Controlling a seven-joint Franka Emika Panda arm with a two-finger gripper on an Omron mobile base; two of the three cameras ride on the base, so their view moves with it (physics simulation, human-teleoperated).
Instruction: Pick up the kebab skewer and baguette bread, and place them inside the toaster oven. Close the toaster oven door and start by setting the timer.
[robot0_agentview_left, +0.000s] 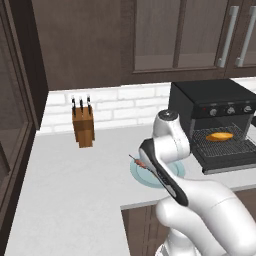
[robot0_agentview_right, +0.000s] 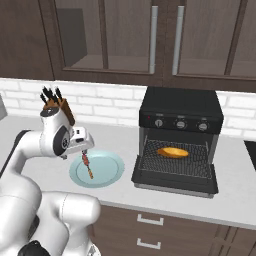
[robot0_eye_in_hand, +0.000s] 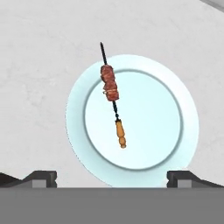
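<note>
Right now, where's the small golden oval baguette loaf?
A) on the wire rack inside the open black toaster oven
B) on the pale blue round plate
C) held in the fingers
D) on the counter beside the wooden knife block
A: the small golden oval baguette loaf lies on the wire rack inside the open black toaster oven, while the pale blue round plate holds just the thin dark kebab skewer.

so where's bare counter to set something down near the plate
Widest bare counter runs left of the plate, out in front of the knife block. A narrow strip lies between the plate and the toaster oven. The plate itself holds the kebab skewer.
</note>
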